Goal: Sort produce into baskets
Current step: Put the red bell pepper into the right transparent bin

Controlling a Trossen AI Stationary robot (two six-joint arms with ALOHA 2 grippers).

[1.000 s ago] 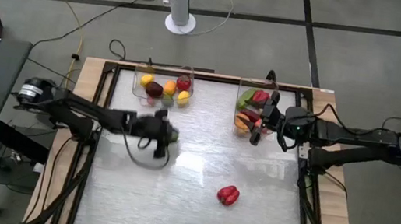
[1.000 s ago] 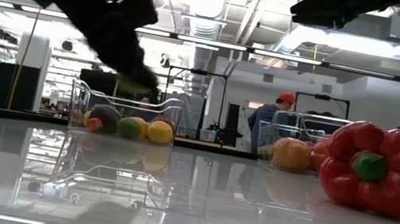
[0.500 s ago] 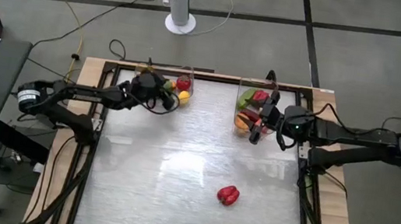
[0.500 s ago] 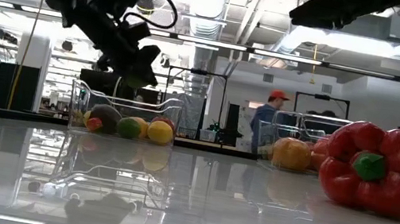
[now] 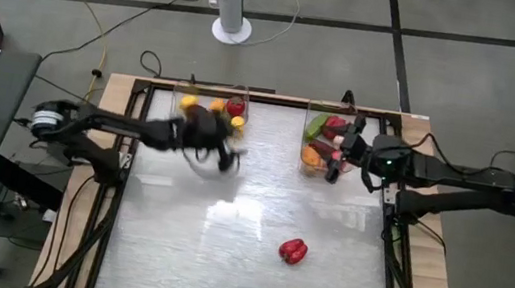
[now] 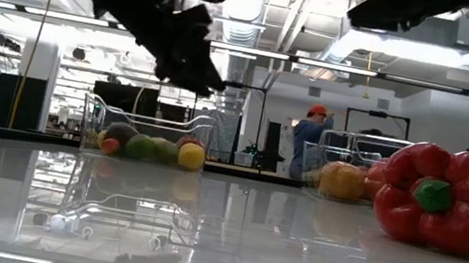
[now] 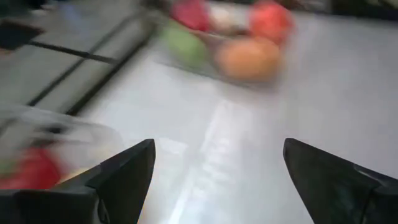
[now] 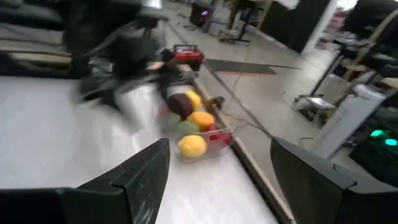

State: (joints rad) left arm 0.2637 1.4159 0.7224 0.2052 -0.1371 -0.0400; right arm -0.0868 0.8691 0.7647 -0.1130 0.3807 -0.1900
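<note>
A red bell pepper (image 5: 293, 251) lies alone on the white table toward its near right; it shows large in the low view (image 6: 436, 197). The left clear basket (image 5: 210, 109) at the far edge holds several red, yellow, green and dark pieces (image 6: 156, 147). The right clear basket (image 5: 323, 141) holds green, red and orange pieces. My left gripper (image 5: 224, 154) is open and empty (image 7: 217, 146), in the air just off the left basket's near right corner. My right gripper (image 5: 336, 161) is open and empty (image 8: 220, 143) over the right basket's near left edge.
Black frame rails (image 5: 128, 176) run along the table's left and right sides. A white fan base (image 5: 231, 27) and cables lie on the floor beyond the far edge. A person (image 6: 308, 143) stands in the room behind. Open table lies between the baskets and around the pepper.
My left gripper carried a green piece from the table's middle left up to the left basket, then swung out toward the right and near side, empty. One more green piece now lies in the left basket.
</note>
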